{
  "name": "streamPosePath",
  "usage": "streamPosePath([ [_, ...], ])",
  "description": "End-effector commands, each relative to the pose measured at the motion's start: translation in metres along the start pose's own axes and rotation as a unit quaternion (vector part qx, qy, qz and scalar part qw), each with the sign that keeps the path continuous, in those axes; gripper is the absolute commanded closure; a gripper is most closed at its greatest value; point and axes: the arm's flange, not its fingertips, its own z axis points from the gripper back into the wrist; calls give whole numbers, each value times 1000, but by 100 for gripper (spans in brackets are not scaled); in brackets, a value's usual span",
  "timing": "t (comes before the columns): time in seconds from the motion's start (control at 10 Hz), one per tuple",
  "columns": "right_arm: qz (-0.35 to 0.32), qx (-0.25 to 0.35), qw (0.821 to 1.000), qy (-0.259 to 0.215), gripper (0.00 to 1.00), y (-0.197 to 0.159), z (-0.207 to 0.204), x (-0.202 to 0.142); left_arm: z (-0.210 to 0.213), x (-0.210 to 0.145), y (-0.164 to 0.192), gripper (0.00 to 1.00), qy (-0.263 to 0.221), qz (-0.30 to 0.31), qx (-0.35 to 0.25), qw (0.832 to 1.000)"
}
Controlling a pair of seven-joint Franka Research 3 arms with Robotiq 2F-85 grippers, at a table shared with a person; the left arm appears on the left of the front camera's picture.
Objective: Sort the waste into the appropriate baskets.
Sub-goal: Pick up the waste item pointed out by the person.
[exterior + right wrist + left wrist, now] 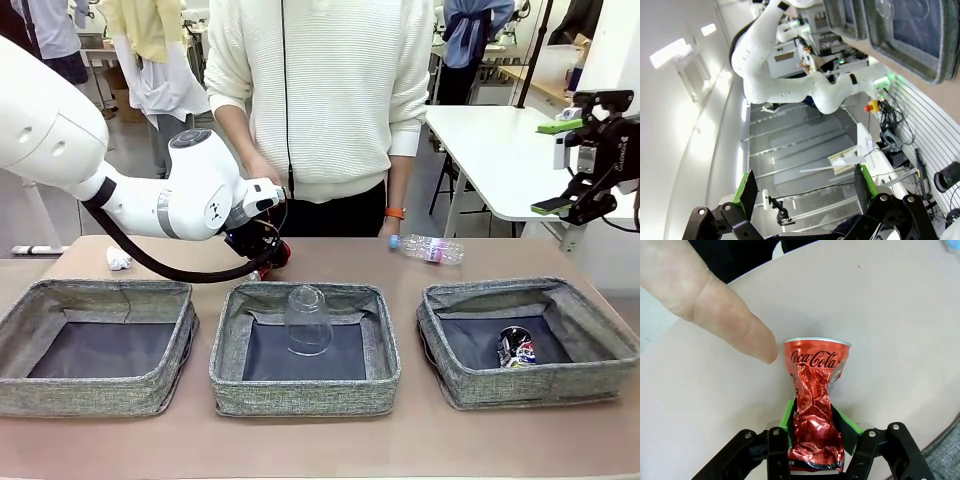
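My left gripper (pixel 817 427) is shut on a crushed red soda can (pixel 815 390) resting on the table; a person's finger (pixel 720 315) nearly touches the can's top. From the front, that gripper (pixel 264 252) sits behind the middle basket (pixel 300 385). An upturned clear plastic cup (pixel 308 320) stands in the middle basket. The right basket (pixel 530 392) holds a dark crushed can (pixel 516 348), and the left basket (pixel 100 290) shows a bare bottom. A clear bottle (pixel 428 248) and a paper wad (pixel 118 259) lie on the table. My right gripper (pixel 567 167) hangs open, high at the right.
The person stands at the far edge, one hand (pixel 392 227) with an orange wristband near the bottle. A white table (pixel 490 140) stands behind at the right. In the right wrist view the open gripper (pixel 805 184) faces the room, with basket rims (pixel 910 60) at the top.
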Motion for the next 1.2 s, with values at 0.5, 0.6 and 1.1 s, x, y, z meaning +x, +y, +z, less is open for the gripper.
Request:
streamPosePath([
  [0.5,-5,7,1000,-7,0,6,-2,1,164,38,-97,100,-10,5,-41,999],
  [0.6,-5,7,1000,-7,0,6,-2,1,196,51,-112,100,3,49,-52,997],
  [1.1,-5,7,1000,-7,0,6,-2,1,253,40,-127,100,-8,213,4,977],
])
